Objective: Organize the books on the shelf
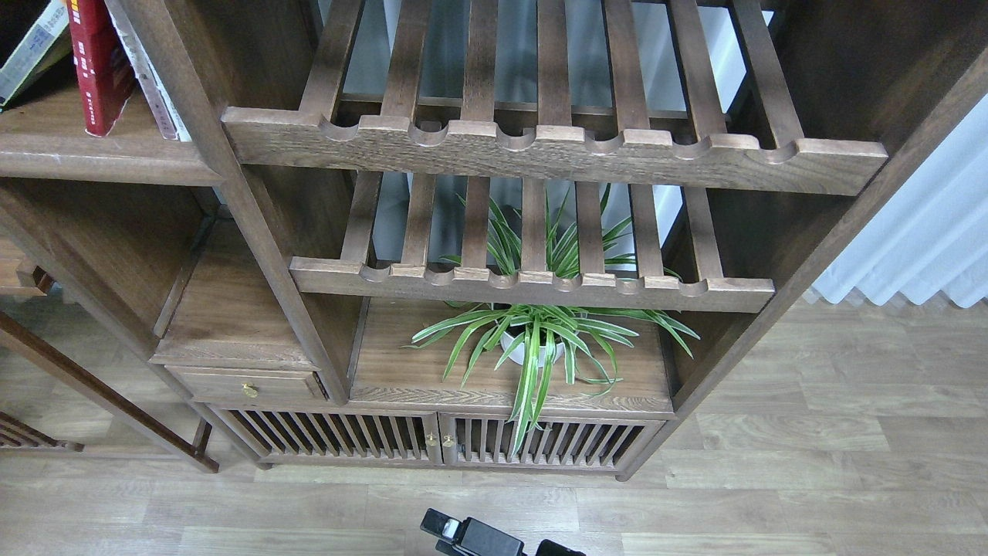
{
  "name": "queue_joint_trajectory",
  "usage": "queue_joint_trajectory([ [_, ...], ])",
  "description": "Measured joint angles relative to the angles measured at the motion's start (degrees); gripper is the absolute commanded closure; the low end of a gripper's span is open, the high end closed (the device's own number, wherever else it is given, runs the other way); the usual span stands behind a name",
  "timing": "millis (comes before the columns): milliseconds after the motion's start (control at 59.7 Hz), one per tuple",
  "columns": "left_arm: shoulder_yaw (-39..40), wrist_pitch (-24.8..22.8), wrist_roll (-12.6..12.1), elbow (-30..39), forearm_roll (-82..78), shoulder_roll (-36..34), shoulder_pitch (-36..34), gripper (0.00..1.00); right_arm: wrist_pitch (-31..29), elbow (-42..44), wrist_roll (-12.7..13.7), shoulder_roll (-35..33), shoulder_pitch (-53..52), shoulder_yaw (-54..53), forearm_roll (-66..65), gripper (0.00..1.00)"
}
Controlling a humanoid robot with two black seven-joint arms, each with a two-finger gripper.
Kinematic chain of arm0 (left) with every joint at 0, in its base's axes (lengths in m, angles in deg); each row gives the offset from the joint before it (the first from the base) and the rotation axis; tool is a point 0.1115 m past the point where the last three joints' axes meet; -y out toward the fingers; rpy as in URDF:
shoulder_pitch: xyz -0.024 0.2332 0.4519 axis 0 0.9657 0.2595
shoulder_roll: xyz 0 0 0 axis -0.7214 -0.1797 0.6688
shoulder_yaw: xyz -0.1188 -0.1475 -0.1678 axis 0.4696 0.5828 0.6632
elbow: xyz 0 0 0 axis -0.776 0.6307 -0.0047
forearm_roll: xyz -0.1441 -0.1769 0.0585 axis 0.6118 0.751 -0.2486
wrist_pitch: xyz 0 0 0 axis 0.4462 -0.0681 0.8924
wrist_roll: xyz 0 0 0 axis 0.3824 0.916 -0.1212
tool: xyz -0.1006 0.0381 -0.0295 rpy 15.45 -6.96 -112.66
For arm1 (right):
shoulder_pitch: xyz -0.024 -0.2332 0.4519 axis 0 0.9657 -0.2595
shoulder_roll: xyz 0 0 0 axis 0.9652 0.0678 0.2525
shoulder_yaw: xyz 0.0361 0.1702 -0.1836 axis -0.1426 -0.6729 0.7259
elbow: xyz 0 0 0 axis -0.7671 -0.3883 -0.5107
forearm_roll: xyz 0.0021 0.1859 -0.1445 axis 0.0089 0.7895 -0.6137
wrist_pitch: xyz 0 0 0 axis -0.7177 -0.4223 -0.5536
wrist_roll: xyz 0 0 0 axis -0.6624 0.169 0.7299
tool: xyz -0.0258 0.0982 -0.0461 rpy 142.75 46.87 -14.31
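Looking down, we see only a black arm part (475, 537) at the bottom edge; our grippers' state we cannot tell; books (96, 66) lean on the shelf (93, 158).

Soft, even daylight comes from the pale curtain (918, 232) at right, the cabinet (255, 232) recesses stay dim, and the picture is sharp without glare.

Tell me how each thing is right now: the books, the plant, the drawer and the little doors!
Red book: standing on the shelf, tilted.
Pale book: on the red one's right, leaning the same way.
Yellow-green book: on the red one's left, leaning; partly cut off.
Plant: upright in a white pot, leaves spilling over.
Drawer: closed.
Slatted doors: closed.
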Motion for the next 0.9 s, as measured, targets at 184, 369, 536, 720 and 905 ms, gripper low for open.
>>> queue_joint_trajectory([
  [184,-3.35,0.00,0.00,-3.54,0.02,2.17,-3.40,0.50,0.00,-0.01,0.00,0.00,0.01,0.00,0.00,0.00],
  [369,-3.73,0.00,0.36,-3.88,1.00,2.83,-2.82,0.41,0.00,-0.08,0.00,0.00,0.01,-0.01,0.00,0.00],
  [536,-3.33,0.01,0.67,-3.66,3.50,2.07,-2.02,0.41,0.00,-0.08,-0.05,0.00,0.01,-0.01,0.00,0.00],
  [720,-2.72,0.00,0.69,-1.79,8.84,0.33,0.61,0.41,0.00,-0.05,-0.09,0.00,0.01,-0.08,0.07,0.00],
  [905,-0.18,0.00,0.85,2.23,16.48,-4.14,7.64,0.41,0.00,-0.05,-1.06,0.00,0.01,-0.34,0.27,0.00],
])
